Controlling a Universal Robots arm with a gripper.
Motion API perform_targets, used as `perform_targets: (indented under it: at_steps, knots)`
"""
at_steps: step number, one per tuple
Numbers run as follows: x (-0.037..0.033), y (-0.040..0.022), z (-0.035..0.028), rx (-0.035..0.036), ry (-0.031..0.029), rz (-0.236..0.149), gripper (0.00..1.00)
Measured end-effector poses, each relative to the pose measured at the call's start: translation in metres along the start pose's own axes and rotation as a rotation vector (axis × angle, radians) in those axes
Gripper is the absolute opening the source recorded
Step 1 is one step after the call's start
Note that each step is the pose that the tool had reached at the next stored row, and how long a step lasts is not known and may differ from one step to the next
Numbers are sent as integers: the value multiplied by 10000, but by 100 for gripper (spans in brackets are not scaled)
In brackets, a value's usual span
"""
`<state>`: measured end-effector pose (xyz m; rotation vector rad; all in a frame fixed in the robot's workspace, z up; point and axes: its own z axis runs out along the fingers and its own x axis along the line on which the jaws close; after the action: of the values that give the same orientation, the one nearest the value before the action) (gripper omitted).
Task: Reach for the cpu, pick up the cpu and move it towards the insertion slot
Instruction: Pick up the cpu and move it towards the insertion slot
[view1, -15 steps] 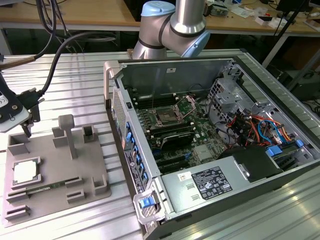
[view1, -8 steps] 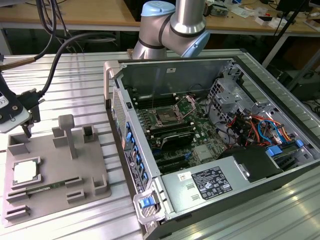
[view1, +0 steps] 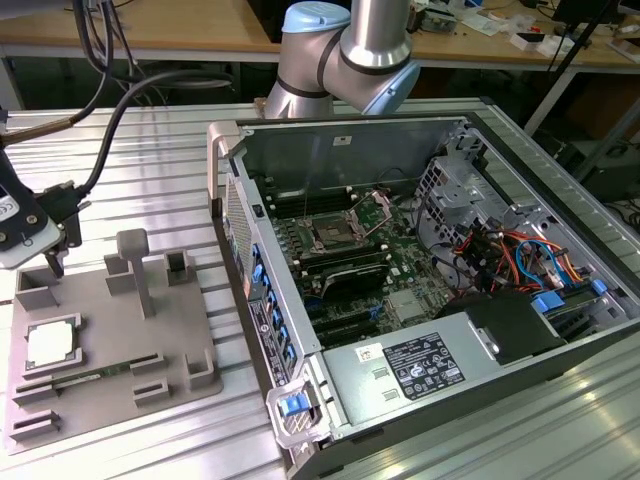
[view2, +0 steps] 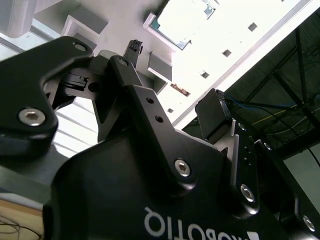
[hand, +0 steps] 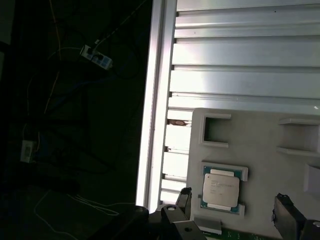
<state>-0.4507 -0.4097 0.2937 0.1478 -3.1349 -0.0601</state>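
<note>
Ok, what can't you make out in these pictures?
Exterior view: square metal-framed insertion slot, pins too small to tell.
First wrist view: black fingers, cut off by the picture's edge.
First wrist view: silvery square cpu, underside hidden against the grey plastic tray.

A robotics lab: robot arm (view1: 345, 55), opened computer case (view1: 330, 150), slatted aluminium bench (view1: 150, 150), cluttered desks (view1: 150, 25) behind

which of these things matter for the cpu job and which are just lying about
For the job: cpu, lying in the grey tray; insertion slot; gripper, open, by the tray.
Just lying about: memory stick; power supply; coloured cables.
</note>
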Motion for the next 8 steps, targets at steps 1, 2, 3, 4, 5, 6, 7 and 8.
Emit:
perform_targets:
  at_steps: [1, 2, 3, 4, 5, 6, 7, 8]
  knots:
    - [0, 0, 5, 1, 2, 0, 72]
    - [0, -1, 11, 0, 2, 0, 72]
    - [0, -1, 17, 0, 0, 0, 72]
    - [0, -1, 28, -1, 0, 0, 72]
    - [0, -2, 37, 0, 1, 0, 72]
    - [0, -4, 49, 0, 0, 0, 72]
    - [0, -7, 64, 0, 2, -1, 72]
    - [1, -9, 80, 0, 4, 0, 72]
